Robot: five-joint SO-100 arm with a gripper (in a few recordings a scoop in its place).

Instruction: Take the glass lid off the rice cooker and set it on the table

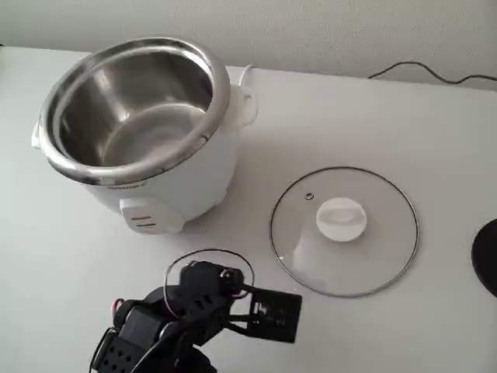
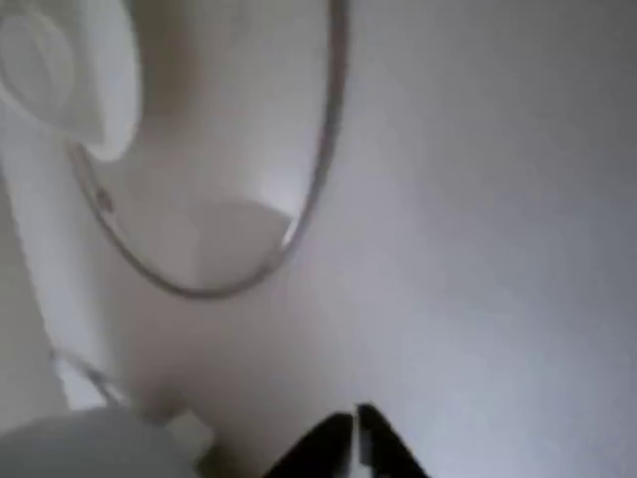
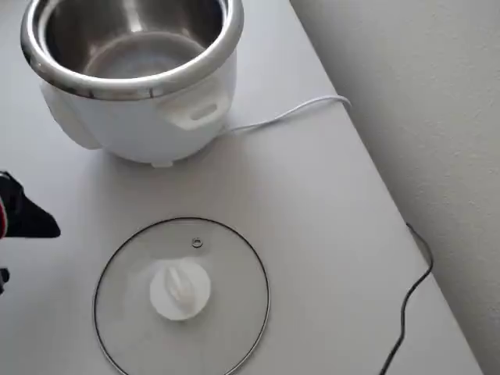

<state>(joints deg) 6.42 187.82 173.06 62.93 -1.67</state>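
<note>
The glass lid (image 1: 344, 231) lies flat on the tabletop (image 1: 349, 116), knob side up, well apart from the rice cooker (image 1: 147, 128). Being round, it has no long axis; its white knob (image 1: 341, 218) sits at the centre, and the small steam hole (image 1: 309, 196) points toward the cooker side in the fixed view and toward the cooker in the overhead view (image 3: 196, 243). The disc is clear, with a thin metal rim, and the white surface shows through it.

The cooker stands upright and uncovered, its shiny steel pot (image 3: 133, 35) open to view, a side handle (image 3: 195, 115) facing the lid in the overhead view and the switch panel (image 1: 144, 216) facing the arm in the fixed view. A white cord (image 3: 289, 116) runs from it toward the wall edge.

The pincer (image 2: 355, 443) shows in the wrist view as two dark tips nearly touching, narrow and holding nothing, above bare tabletop just beside the lid's rim (image 2: 328, 129). In the fixed view the black arm (image 1: 202, 311) sits at the left edge, apart from both lid and cooker.

Bare surface lies between lid and cooker. A dark cable (image 3: 410, 305) runs along the tabletop's wall edge, and a black round object (image 1: 487, 256) sits at the right border of the fixed view.
</note>
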